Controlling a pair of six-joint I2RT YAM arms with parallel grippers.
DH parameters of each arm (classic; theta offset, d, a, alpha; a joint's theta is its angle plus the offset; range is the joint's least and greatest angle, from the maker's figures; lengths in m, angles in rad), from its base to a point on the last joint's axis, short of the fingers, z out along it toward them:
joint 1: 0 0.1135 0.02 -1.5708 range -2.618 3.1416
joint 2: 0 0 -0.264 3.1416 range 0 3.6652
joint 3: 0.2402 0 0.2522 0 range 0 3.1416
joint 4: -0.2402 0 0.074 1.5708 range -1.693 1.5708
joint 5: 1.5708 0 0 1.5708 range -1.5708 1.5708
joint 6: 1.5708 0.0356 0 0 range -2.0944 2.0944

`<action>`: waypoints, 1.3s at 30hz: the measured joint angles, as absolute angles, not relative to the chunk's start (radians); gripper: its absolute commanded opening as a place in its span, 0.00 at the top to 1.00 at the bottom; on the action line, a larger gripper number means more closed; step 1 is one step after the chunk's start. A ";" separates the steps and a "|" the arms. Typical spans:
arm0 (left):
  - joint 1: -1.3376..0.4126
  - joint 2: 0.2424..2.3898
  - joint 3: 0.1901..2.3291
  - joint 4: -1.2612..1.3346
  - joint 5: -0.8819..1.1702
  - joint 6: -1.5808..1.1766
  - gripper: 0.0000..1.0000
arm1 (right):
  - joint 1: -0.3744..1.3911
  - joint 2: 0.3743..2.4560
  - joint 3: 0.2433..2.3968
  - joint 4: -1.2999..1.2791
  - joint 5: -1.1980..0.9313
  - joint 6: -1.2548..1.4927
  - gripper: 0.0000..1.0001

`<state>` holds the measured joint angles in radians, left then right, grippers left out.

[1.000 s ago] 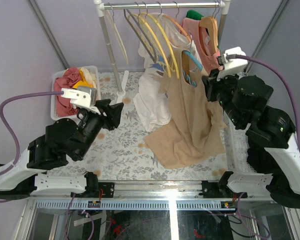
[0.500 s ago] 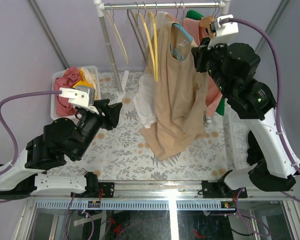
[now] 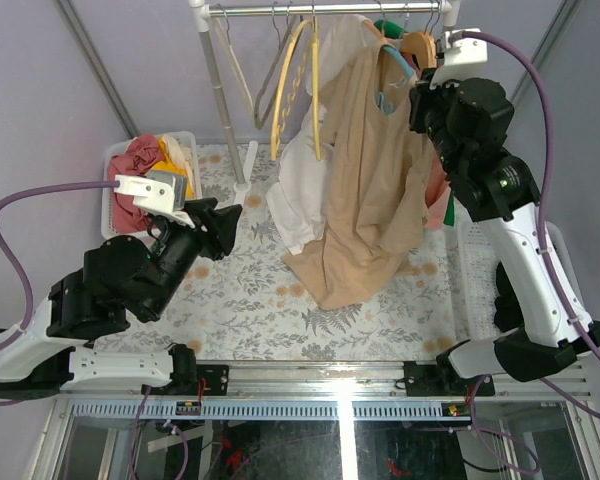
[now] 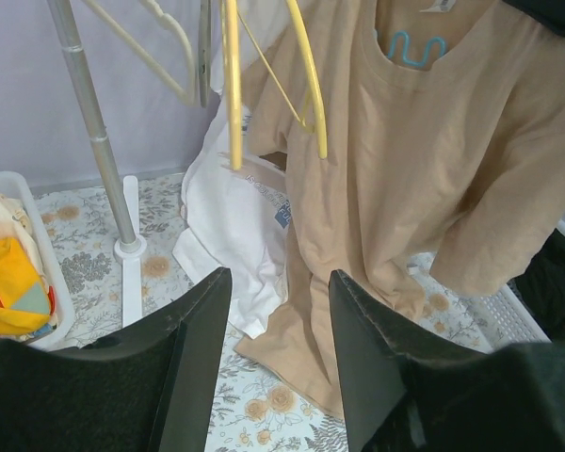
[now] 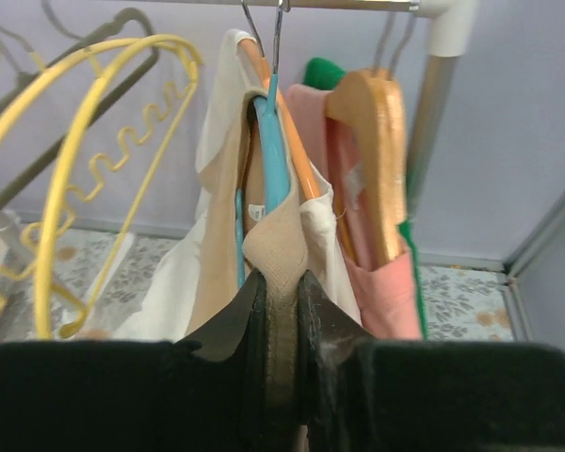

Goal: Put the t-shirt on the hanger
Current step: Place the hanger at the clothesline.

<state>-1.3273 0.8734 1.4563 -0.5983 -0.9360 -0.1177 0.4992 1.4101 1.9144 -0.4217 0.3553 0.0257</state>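
Note:
The tan t-shirt [image 3: 372, 190] hangs from the light-blue hanger [image 3: 387, 99] up at the clothes rail [image 3: 320, 10], and its hem trails on the floral table. My right gripper [image 3: 422, 98] is high by the rail, shut on the t-shirt's shoulder fabric [image 5: 275, 240] where it drapes over the blue hanger [image 5: 274, 160]. The hanger's silver hook [image 5: 279, 24] reaches up to the rail. The left wrist view shows the t-shirt [image 4: 424, 169] with the hanger's wavy bar [image 4: 416, 47] inside the neck. My left gripper [image 3: 225, 222] hovers at the left, open [image 4: 278, 282] and empty, apart from the cloth.
Yellow hangers [image 3: 295, 80] and a white printed shirt [image 3: 300, 190] hang left of the t-shirt. A salmon-pink top [image 5: 358, 198] on a wooden hanger [image 5: 381, 132] hangs right of it. The rack pole [image 3: 220, 90] stands behind. A white basket [image 3: 115, 155] of clothes sits far left.
My right arm has moved the t-shirt and hanger back toward the rail, and the lower end of the cloth is still on the table. The left arm has barely moved.

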 measured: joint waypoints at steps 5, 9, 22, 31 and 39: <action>-1.327 0.875 1.456 -0.598 -0.936 -0.118 0.55 | 0.448 1.373 1.877 -0.398 0.410 -0.004 1.00; -1.327 0.870 1.456 -0.599 -0.939 -0.118 0.55 | 0.424 1.328 1.837 -0.388 0.451 -0.020 1.00; -1.327 0.819 1.456 -0.625 -0.944 -0.126 0.56 | 0.401 1.327 1.934 -0.414 0.134 0.158 1.00; -1.327 0.802 1.451 -0.632 -0.946 -0.138 0.56 | 0.401 1.446 2.011 -0.409 0.072 0.242 1.00; -1.327 0.808 1.422 -0.643 -0.940 -0.157 0.56 | 0.401 1.499 1.987 -0.371 0.068 0.244 1.00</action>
<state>-1.3273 0.8082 1.4220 -0.6434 -0.9401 -0.1570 0.4011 1.4986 1.9869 -0.3710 0.0685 0.2436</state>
